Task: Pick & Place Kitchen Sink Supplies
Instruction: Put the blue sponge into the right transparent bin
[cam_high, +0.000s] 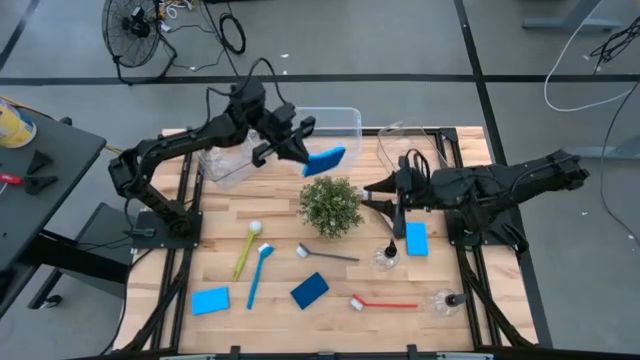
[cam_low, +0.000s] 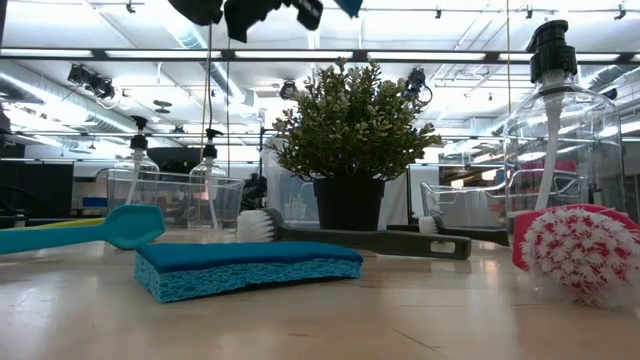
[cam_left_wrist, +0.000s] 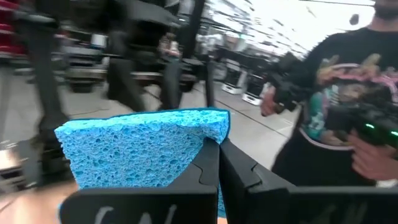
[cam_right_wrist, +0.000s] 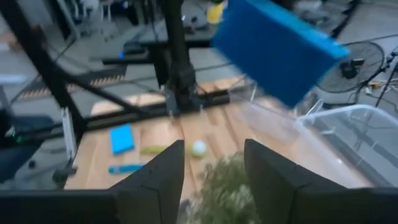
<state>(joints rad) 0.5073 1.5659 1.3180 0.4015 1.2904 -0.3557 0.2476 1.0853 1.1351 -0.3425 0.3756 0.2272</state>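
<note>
High view: the left end effector (cam_high: 300, 150) pinches a blue sponge (cam_high: 325, 160) beside the clear bin (cam_high: 345, 118). It should carry the sponge to the right end effector and let that one close on it before letting go. The right end effector (cam_high: 378, 194) waits spread near the plant (cam_high: 330, 205).

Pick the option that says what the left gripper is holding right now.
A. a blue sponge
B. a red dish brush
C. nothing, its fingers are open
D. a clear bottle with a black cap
A: the left gripper is shut on a blue sponge, lifted above the table near the clear bin; the left wrist view shows the sponge pinched between its dark fingers.
</note>
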